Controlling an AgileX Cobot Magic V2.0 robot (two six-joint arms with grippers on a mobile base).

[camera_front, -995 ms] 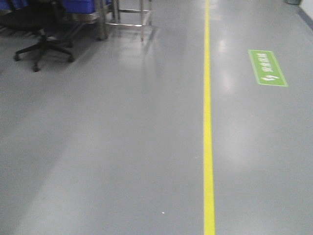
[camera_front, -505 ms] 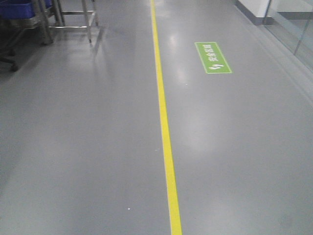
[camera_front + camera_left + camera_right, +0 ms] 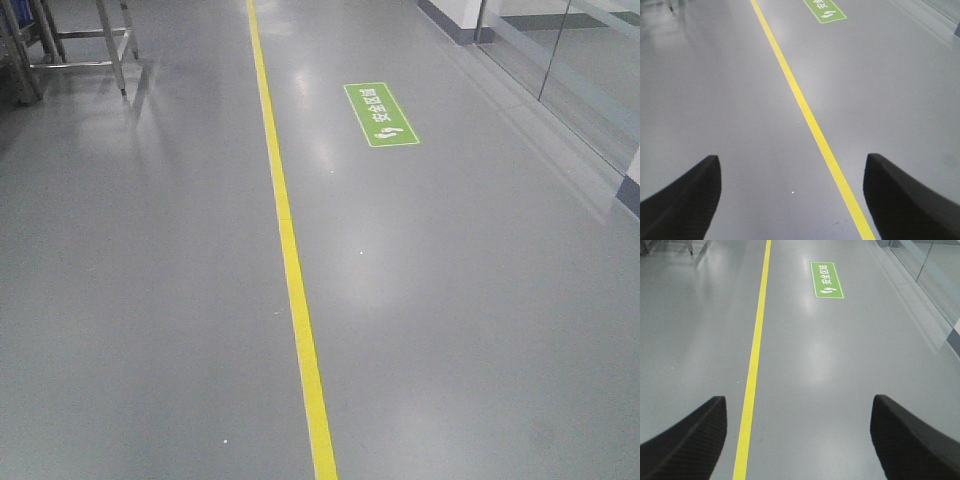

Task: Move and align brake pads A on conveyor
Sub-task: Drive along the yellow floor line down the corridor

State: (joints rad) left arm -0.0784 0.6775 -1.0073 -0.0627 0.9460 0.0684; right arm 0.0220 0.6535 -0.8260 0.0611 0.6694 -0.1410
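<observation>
With neither the brake pads nor the conveyor in any view, only grey floor (image 3: 150, 300), we judge this a driving stretch, so we track the yellow line (image 3: 290, 250) steadily and carry the left claw (image 3: 791, 161) and right claw (image 3: 798, 400) wide open, both empty.

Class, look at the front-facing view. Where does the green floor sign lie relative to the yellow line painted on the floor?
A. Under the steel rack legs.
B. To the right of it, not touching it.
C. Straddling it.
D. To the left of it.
B: the green floor sign sits to the right of the yellow line, with a plain gap between them.
</observation>
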